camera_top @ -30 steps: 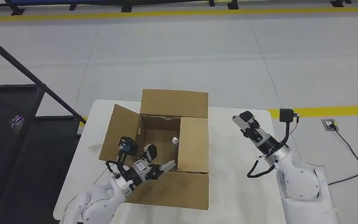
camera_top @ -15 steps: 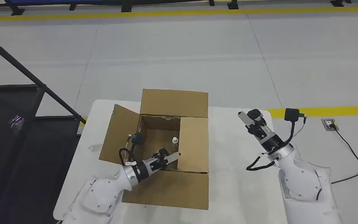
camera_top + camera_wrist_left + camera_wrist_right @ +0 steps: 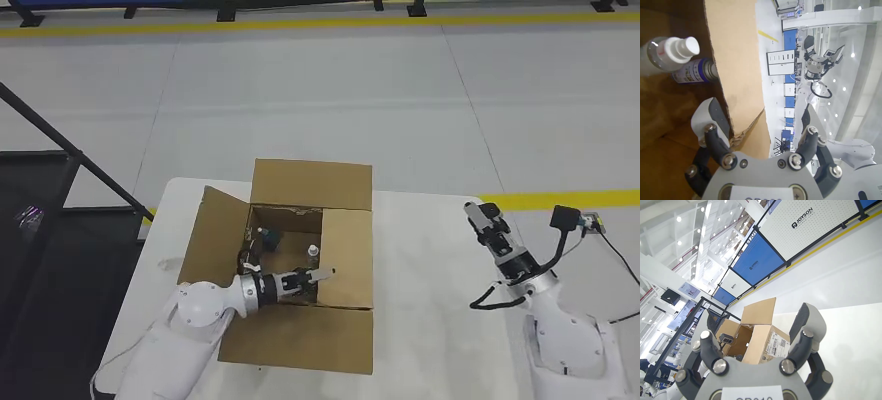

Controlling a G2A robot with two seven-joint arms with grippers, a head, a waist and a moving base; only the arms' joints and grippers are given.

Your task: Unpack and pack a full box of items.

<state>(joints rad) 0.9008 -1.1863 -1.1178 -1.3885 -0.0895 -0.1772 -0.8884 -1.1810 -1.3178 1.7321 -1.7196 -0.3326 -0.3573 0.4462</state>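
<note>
left tool (image 3: pixel 762 117): hanging wide open at the box (image 3: pixel 346 255) opening, cardboard edge sitting between its fingers, gripping nothing
box: sitting on the desk (image 3: pixel 430 320), flaps spreading open
bottle (image 3: pixel 672 55): white-capped, sitting inside the box beside a purple can (image 3: pixel 691 71)
right tool (image 3: pixel 757 321): hovering wide open, well apart from the box

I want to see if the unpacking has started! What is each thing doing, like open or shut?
Box: open at the top.
Bottle: inside the box, cap on.
Blue can: inside the box, by the bottle.
Left claw: open, empty, straddling a box flap.
Right claw: open, empty, away from the box.
</note>
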